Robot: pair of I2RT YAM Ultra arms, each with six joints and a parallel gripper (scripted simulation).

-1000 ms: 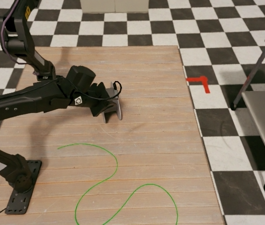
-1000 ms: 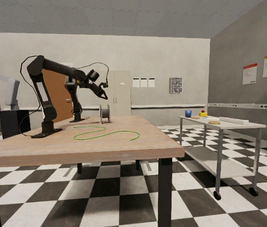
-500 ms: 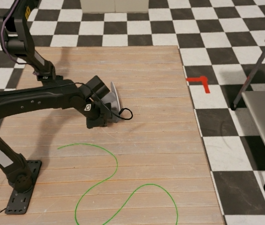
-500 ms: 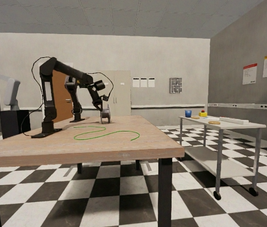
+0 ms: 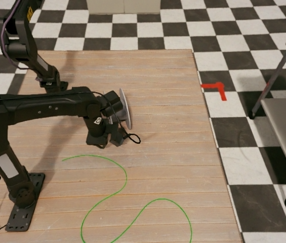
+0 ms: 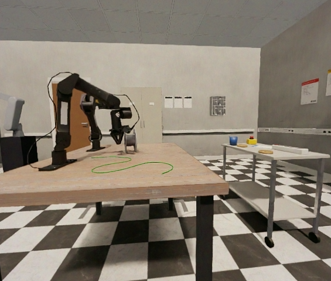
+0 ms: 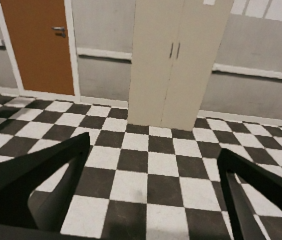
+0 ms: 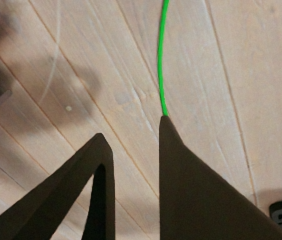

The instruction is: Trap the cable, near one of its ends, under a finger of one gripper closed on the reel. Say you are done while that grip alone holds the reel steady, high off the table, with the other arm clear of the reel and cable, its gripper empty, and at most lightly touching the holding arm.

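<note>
The grey reel (image 5: 125,110) (image 6: 130,141) stands on its flange edges on the wooden table (image 5: 163,78) (image 6: 98,187). The green cable (image 5: 126,178) (image 6: 150,162) (image 8: 162,60) lies in loose curves on the table in front of the reel, not touching it. My right gripper (image 5: 108,143) (image 6: 118,139) (image 8: 135,134) points down just beside the reel, above the table, partly open with nothing between its fingers. In the right wrist view the cable runs behind one fingertip. My left gripper (image 7: 154,146) is wide open and empty, raised at the back and facing the floor and a cabinet.
The two arm bases stand at the table's left side, one of them a black base plate (image 5: 24,206). A grey trolley (image 5: 284,125) (image 6: 276,156) with small items stands on the checkered floor beyond the table's right edge. A red tape mark (image 5: 217,87) is on the floor.
</note>
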